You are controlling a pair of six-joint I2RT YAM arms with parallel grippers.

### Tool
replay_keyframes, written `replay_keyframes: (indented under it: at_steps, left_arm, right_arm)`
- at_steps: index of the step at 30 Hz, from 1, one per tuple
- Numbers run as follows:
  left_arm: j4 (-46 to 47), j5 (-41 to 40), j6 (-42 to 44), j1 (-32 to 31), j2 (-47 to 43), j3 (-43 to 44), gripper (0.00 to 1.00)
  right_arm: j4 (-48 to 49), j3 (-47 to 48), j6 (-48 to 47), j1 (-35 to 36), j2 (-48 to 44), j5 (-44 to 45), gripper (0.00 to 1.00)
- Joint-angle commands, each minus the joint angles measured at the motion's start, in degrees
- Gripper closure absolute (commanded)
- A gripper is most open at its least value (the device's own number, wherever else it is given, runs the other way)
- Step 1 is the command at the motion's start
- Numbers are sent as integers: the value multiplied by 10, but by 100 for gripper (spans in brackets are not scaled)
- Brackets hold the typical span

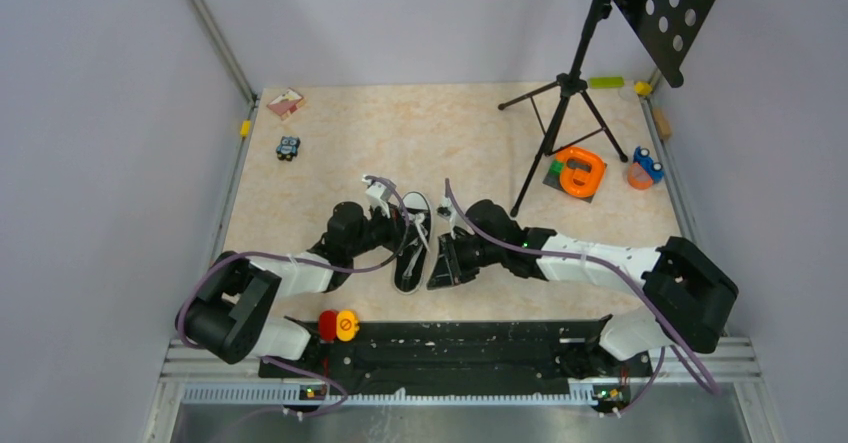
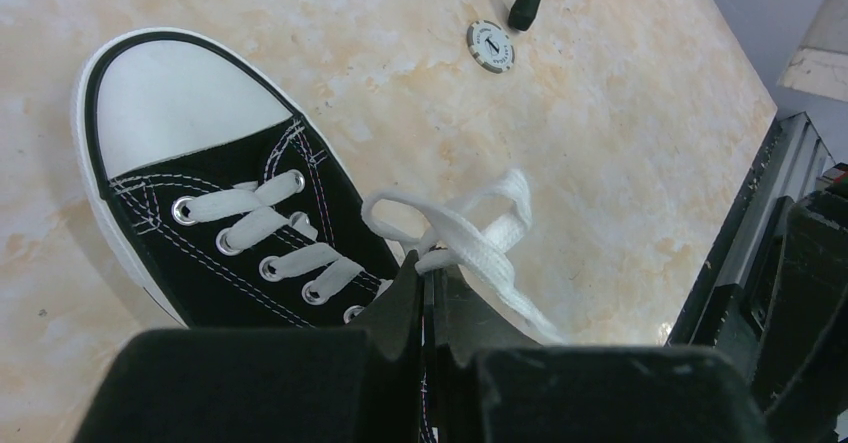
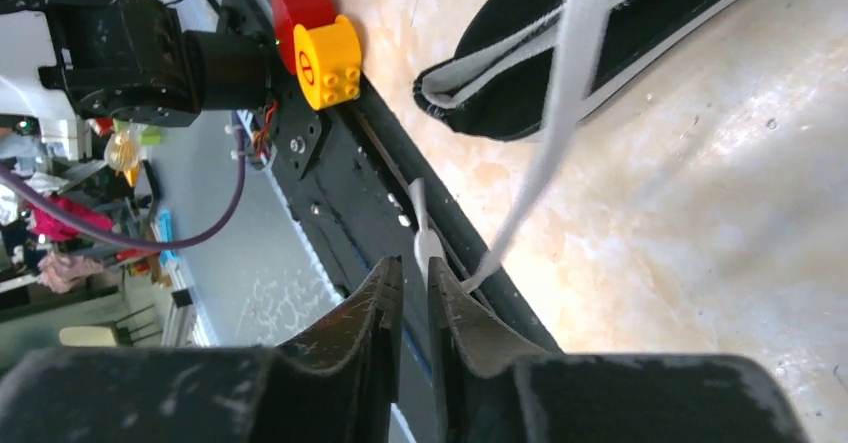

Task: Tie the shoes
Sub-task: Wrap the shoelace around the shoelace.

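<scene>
Desk (image 1: 450, 133) with a pale marbled top, and a black canvas shoe (image 1: 412, 243) lying near its front middle, toe pointing away. By its look the shoe is light and may slide when tugged. Its flat white laces (image 2: 480, 233) seem soft and limp, best pinched near their ends. Left fingers (image 2: 400, 303) are pressed together on a looped lace. Right fingers (image 3: 385, 293) stand a sliver apart with a lace end at their tips; whether they grip it cannot be told.

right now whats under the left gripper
A white lace pinched in the left gripper, looping beside the black sneaker. The gripper covers part of the shoe's middle, but the rear end can be seen.
</scene>
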Motion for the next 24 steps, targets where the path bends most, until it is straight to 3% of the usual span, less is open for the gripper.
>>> replay_keyframes:
  at_steps: [1,5,8,15,24]
  left_arm:
    - [10,5,11,2,-9,14,100]
    - [5,8,16,2,-11,14,100]
    - [3,11,20,1,-14,13,100]
    - [-2,18,22,2,-21,7,100]
    - [3,11,18,2,-31,-5,100]
  right_arm:
    - [10,1,-12,5,-8,47,76]
    - [5,11,-14,-8,-19,73,57]
    - [-12,15,-17,-32,-31,80,53]
    - [20,20,9,-102,-42,124,58]
    - [38,85,3,-111,60,114,68]
